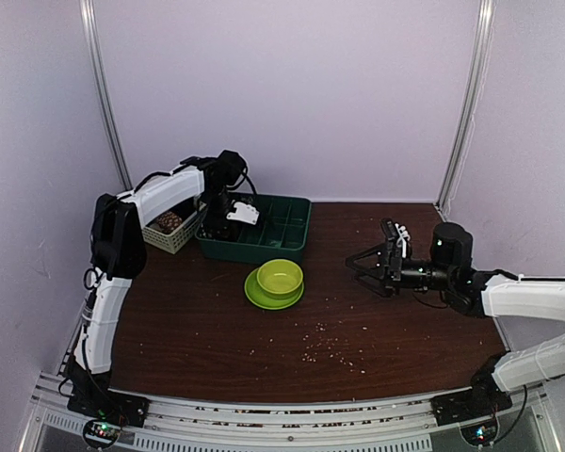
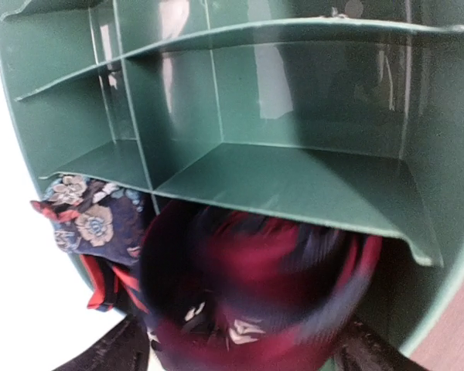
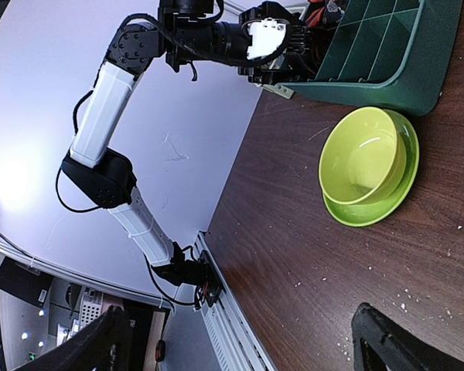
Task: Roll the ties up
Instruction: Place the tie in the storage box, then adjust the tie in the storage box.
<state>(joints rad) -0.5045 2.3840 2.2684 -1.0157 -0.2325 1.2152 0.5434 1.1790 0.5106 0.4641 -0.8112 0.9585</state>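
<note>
You are facing a dark brown wooden table (image 1: 217,320) sitting between plain pale lilac walls (image 1: 292,94), silver metal posts (image 1: 105,94) rising at the corners.

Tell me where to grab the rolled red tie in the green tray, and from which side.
Pinch the rolled red tie across its rounded outer sides, coming down through the compartment's open top. Divider walls of the green tray stand close around the roll, so a sideways approach looks blocked, and squeezing across the coil should keep it wound.
</note>
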